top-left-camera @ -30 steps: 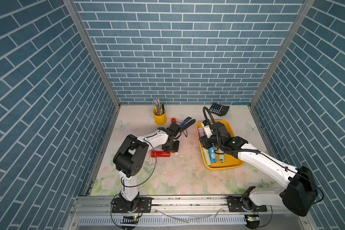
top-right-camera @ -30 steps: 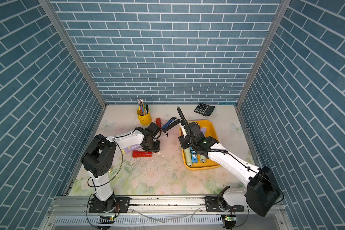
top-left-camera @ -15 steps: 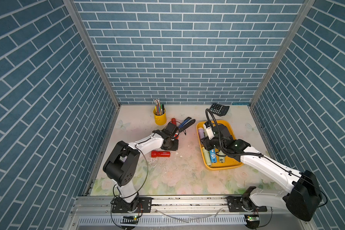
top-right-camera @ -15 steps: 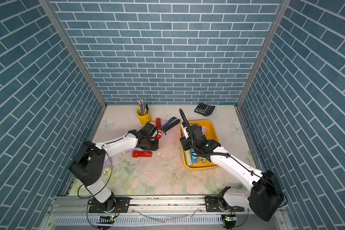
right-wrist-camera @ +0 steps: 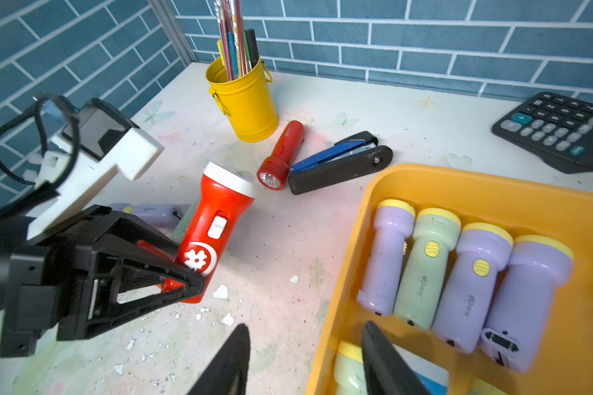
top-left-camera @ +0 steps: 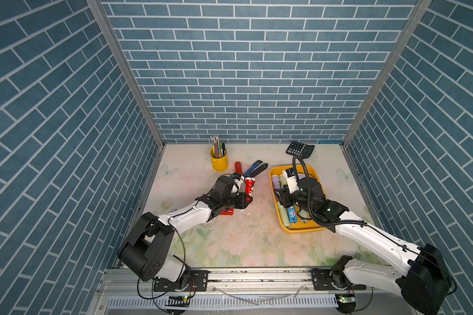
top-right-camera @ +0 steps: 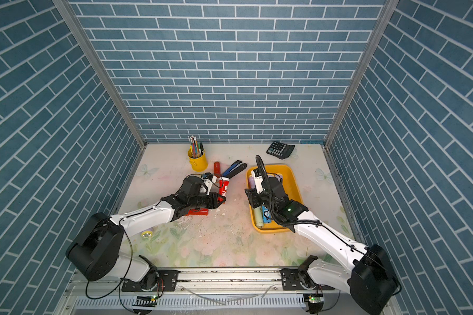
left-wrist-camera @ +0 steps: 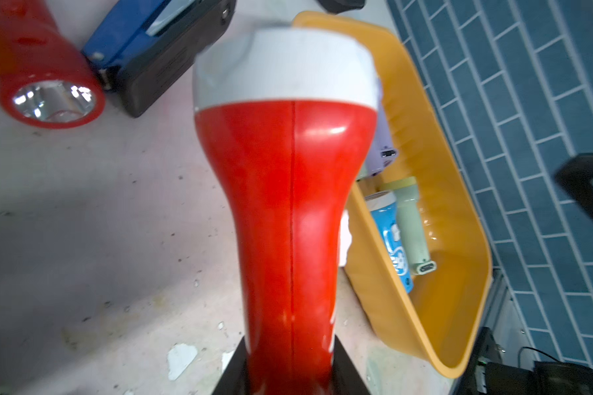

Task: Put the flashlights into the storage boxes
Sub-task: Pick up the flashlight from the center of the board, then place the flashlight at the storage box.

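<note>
While several flashlights lie in the yellow tray, left gripper pinches a red flashlight by its tail, outside the tray; right gripper spread, empty, at tray rim; slim red flashlight and others remain on table.

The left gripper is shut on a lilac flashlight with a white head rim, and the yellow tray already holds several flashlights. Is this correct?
Only the colour is wrong: the flashlight in the left gripper is red, not lilac, as the right wrist view shows. The white head rim, the shut grip and the several flashlights in the yellow tray are as you say.
</note>
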Available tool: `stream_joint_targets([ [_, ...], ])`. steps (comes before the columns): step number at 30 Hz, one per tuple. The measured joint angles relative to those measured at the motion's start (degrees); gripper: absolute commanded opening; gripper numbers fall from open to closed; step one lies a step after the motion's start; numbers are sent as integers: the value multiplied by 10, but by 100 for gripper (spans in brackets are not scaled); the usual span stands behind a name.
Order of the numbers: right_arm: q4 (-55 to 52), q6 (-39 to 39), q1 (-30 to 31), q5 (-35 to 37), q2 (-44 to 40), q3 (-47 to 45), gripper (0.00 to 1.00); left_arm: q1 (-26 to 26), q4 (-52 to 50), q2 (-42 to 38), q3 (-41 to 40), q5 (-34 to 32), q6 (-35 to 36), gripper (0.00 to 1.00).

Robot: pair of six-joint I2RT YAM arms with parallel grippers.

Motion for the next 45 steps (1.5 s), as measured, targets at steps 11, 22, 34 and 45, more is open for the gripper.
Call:
stream_joint_targets([
  [11, 82, 4, 0, -43, -23, -21, 54, 0, 166, -55, -63, 21, 3, 17],
  [22, 86, 92, 0, -44, -11, -20, 54, -1, 104, -97, -63, -43, 42, 17],
  [34, 63, 217, 44, -12, 34, -4, 54, -1, 19, -116, -59, -130, 96, 17],
  [45, 119, 334, 101, 51, 97, -2, 60, -1, 1, -116, -59, -149, 107, 17],
])
